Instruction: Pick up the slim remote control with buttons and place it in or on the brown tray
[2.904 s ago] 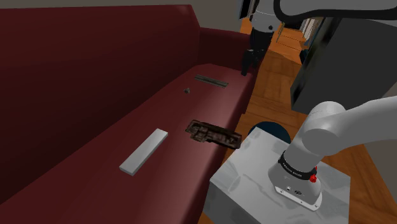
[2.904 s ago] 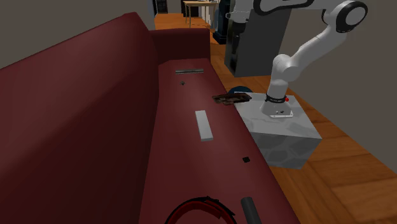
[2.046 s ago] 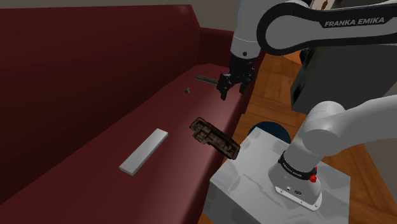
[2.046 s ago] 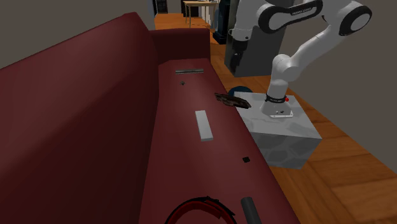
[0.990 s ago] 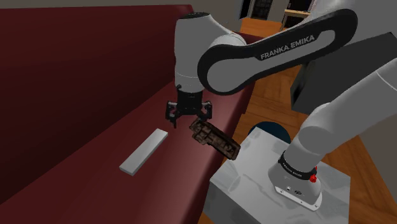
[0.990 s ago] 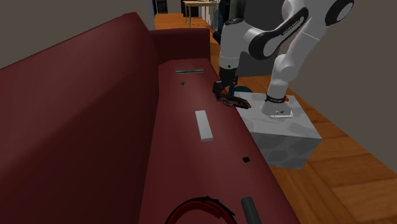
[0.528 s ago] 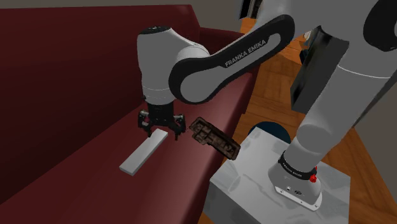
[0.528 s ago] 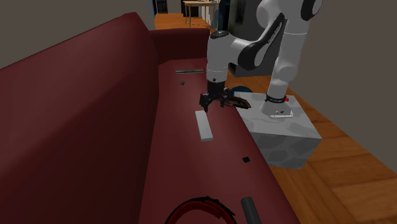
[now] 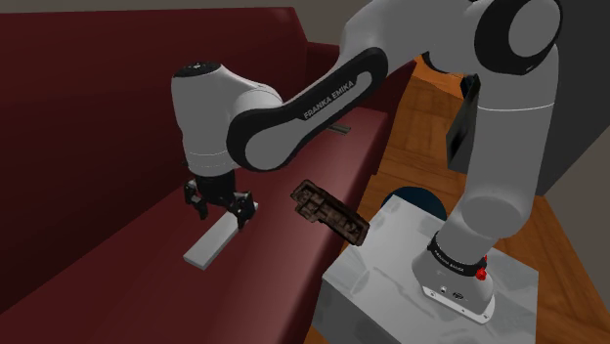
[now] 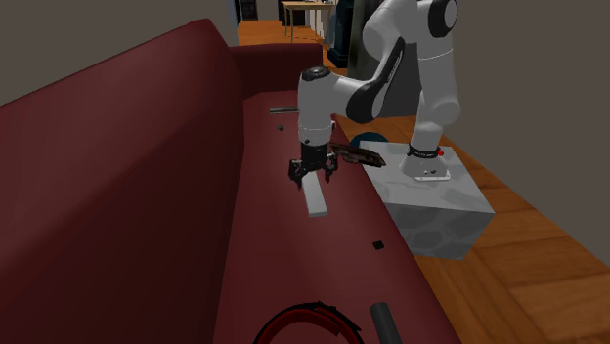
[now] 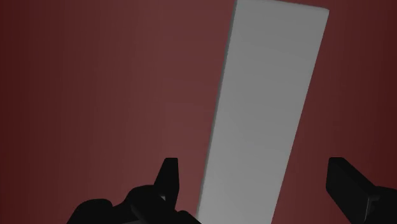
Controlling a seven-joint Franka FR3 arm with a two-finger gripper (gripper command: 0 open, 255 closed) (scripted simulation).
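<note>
— Where do we find the slim remote?
— We see it as a plain pale grey flat slab (image 9: 207,244) lying flat on the seat of the dark red sofa (image 9: 108,107). It lies to the shoulder view's left of the tray and apart from it.
— And the all-black two-finger gripper (image 9: 221,207)?
— It hangs just above the slab's far end, the end nearer the tray, and points down. In the wrist view its fingers (image 11: 168,181) stand spread wide. The slab runs between them and neither touches it.
— And the brown tray (image 9: 329,212)?
— We see it tilted at the seat's front edge, near the gripper, with its lower end toward the mottled grey box stand (image 9: 391,274). We cannot tell whether it touches the stand.
</note>
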